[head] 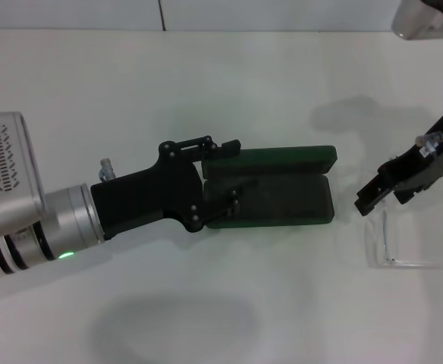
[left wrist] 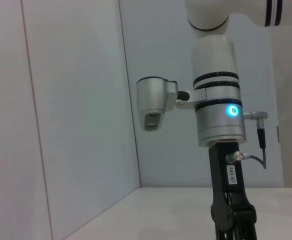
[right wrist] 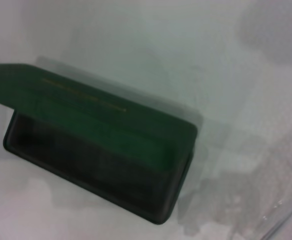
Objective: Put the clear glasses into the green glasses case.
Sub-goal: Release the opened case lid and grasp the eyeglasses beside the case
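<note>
The left hand [head: 223,176] hovers above the near end of the green glasses case [head: 282,188], both fingers clear of the raised lid and the tray, the case staying open by itself. The right hand [head: 375,199] hovers over the clear glasses [head: 392,241] on the white surface [head: 229,83], fingers wide apart around nothing, the case well off to its side.

The head view looks down from above; both it and the close right wrist view show the green glasses case [head: 282,186].
</note>
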`<state>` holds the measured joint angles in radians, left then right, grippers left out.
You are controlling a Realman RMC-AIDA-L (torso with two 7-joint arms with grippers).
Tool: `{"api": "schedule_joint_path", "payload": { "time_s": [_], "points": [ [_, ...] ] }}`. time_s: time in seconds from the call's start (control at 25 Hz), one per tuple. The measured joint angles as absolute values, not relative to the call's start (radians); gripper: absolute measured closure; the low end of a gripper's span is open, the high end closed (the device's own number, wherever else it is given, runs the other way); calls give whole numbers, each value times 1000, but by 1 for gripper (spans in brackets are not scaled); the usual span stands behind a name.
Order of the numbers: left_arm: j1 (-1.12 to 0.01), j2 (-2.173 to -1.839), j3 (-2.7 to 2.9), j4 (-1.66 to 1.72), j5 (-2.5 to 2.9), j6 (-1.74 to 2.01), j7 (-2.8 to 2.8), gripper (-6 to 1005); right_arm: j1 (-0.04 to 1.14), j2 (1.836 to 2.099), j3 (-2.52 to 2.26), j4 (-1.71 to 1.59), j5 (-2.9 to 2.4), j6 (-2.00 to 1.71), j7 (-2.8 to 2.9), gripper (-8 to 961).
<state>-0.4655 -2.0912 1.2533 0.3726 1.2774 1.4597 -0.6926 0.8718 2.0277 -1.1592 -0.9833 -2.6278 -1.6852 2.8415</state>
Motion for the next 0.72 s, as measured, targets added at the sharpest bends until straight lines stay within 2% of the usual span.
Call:
{"api": "schedule_joint_path", "payload": {
  "time_s": [0.36, 0.6, 0.72],
  "points": [
    [-466, -2089, 1253, 373, 1277, 1416, -675, 473, 901, 2028, -1181, -930, -2632, -1650, 2842, 192],
    [-468, -2088, 1249, 373, 1276, 1409, -674, 473, 901, 2028, -1193, -929, -2631, -1653, 2842, 318],
    [-469, -2088, 1247, 373, 1276, 1408, -674, 473, 901, 2028, -1202, -928, -2630, -1654, 2842, 314]
  ]
}}
